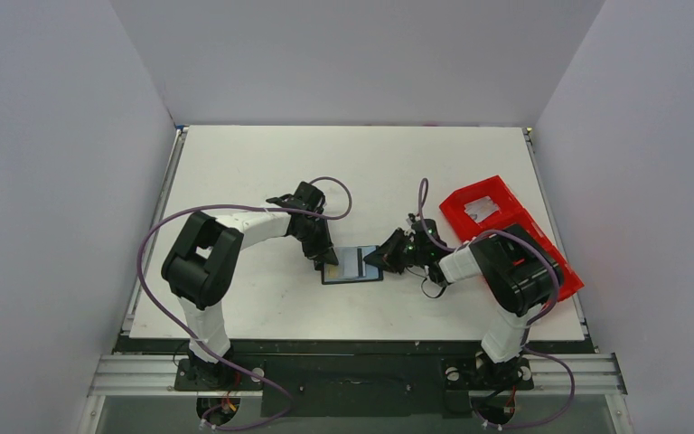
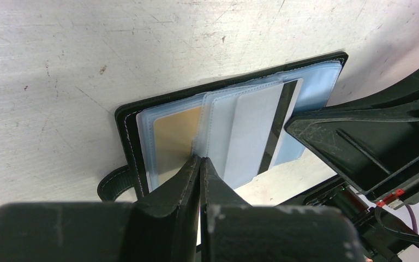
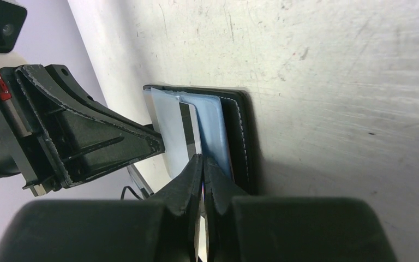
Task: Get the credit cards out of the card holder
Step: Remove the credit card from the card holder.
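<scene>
The card holder lies open on the table between both arms, black with blue-grey clear sleeves. In the left wrist view its black rim and closing tab show. A gold card sits in one sleeve. A white credit card with a black stripe sticks out of the middle sleeve. My left gripper is shut on the edge of that clear sleeve. My right gripper is shut on the end of the white card, beside the holder's rim.
A red plastic compartment tray stands at the right, behind the right arm. The two grippers face each other closely over the holder. White table surface stretches to the back walls.
</scene>
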Robot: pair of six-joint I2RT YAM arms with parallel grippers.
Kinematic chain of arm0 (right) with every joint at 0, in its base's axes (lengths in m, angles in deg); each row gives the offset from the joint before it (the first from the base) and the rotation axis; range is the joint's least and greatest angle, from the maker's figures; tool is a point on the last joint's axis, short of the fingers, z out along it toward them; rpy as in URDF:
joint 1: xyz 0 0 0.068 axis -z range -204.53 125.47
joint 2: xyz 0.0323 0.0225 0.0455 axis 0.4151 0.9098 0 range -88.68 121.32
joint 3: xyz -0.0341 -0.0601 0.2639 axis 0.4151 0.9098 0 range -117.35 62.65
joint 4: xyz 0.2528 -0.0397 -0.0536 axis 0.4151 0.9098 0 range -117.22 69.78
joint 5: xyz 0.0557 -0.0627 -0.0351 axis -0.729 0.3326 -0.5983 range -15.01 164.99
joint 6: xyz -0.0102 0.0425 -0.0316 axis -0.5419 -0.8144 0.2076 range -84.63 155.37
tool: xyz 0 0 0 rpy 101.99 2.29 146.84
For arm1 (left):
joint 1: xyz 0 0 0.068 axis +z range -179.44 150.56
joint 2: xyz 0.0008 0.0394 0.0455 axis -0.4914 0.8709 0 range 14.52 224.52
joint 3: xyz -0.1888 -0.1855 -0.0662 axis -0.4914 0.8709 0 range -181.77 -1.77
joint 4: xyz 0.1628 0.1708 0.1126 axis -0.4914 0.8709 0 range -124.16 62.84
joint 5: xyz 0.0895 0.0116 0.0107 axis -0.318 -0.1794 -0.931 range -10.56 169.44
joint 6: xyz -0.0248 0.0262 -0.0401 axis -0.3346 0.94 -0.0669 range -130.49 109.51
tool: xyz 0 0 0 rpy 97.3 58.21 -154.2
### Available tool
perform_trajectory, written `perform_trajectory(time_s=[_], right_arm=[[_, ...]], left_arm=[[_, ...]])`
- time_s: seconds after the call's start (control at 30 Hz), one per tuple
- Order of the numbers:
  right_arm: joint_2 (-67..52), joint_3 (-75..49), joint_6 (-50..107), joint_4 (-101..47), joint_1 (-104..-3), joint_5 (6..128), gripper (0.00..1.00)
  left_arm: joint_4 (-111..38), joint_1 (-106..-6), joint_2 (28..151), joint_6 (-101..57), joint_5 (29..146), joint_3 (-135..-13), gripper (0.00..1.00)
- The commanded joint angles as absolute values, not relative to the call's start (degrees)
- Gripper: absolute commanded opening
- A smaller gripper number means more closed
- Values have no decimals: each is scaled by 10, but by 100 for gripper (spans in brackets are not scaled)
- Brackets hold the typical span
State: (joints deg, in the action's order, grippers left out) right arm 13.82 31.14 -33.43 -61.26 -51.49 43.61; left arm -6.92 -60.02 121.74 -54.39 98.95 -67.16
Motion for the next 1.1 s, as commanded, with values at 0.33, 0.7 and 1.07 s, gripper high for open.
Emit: perform_trajectory(time_s=[0.33,0.7,1.07], right_arm=[[108,307,-283,-545,-489,462,0],[95,311,-274,-533,-480,462,0],[84,317,-268,-527,-476,462,0]], left_arm=[[-27,-581,1213,-518,926,-650,0],[-3,-579,1193,-506,910,-666,0],[8,-576,1174,-498,901,-667,0]])
